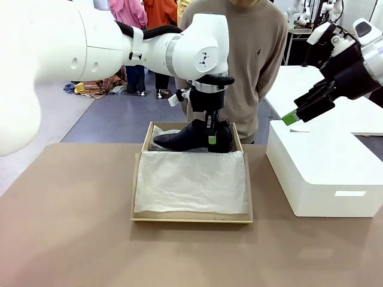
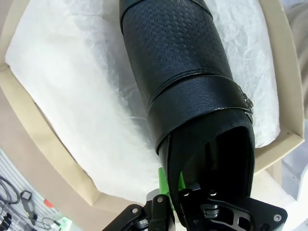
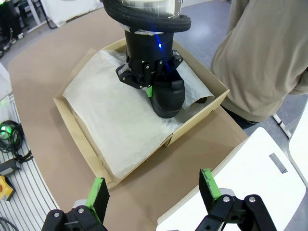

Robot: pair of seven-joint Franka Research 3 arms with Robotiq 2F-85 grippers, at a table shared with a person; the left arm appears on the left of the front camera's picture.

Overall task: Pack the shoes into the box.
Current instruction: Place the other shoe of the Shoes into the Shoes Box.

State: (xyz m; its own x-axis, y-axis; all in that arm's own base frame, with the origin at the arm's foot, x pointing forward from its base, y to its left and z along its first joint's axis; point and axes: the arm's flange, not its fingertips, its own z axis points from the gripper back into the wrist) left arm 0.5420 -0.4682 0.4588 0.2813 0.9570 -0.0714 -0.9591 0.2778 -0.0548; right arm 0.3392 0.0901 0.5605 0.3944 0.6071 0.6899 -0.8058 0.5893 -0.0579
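While the shoe (image 1: 191,136) looks to be resting at the far end of the box (image 1: 191,219), on tissue paper (image 1: 191,182), my left jaws are clenched on its heel rim, one finger inside the opening. That arm points straight down from above. My right jaws gape empty, raised over the white box (image 1: 323,179).

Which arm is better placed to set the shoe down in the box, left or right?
Left. The left gripper is shut on the shoe at its heel, over the tissue paper at the far end of the box. The right gripper is open and empty, above the white box.
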